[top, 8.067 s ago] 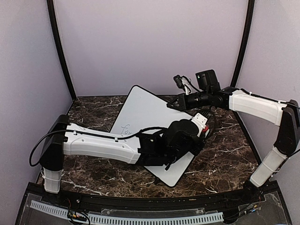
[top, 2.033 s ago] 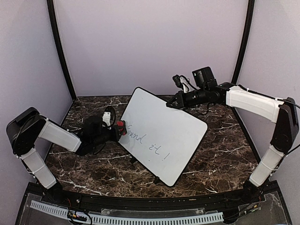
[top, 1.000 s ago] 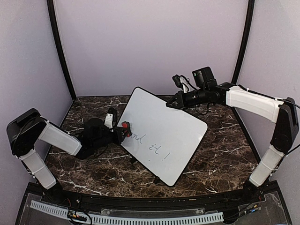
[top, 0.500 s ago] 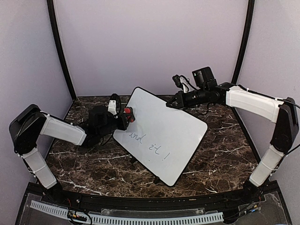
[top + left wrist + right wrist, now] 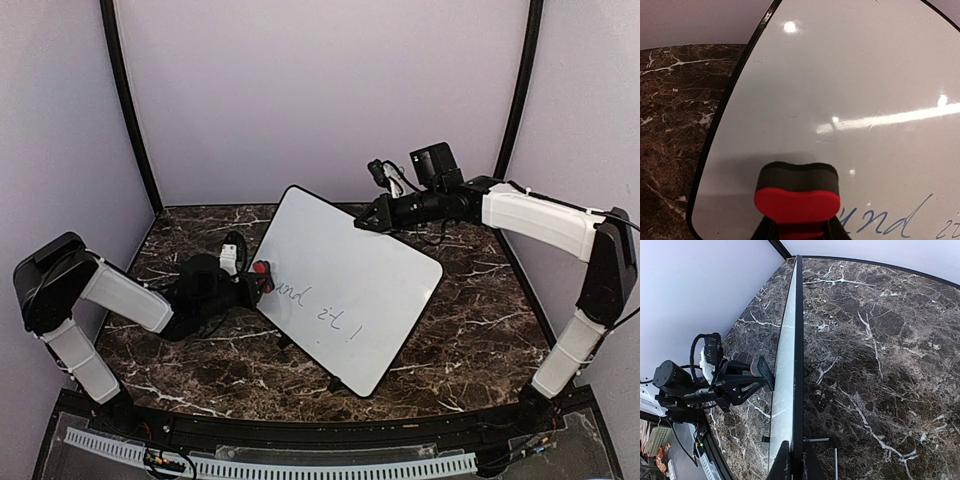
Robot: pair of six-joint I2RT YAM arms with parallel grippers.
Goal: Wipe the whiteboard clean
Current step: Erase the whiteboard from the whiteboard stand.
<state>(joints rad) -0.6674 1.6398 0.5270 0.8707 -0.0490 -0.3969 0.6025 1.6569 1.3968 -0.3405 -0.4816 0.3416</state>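
The whiteboard (image 5: 350, 270) stands tilted on the dark marble table, its face (image 5: 850, 90) white with a thin black rim (image 5: 798, 340). Blue-grey handwriting (image 5: 322, 305) runs across its lower middle, and its first letters (image 5: 885, 224) lie just right of the eraser. My left gripper (image 5: 252, 280) is shut on a red eraser (image 5: 796, 200) with a dark felt face (image 5: 761, 371), which presses on the board near its left edge. My right gripper (image 5: 796, 456) is shut on the board's far top edge (image 5: 362, 222).
Small black feet (image 5: 333, 383) prop the whiteboard's near edge. Purple walls and two black corner posts (image 5: 125, 100) close in the table (image 5: 480, 330). A perforated cable tray (image 5: 300, 467) runs along the front edge.
Over the last second the left gripper swept the eraser up along the board's left side and back down. The writing's first letter is gone. The right arm stayed still.
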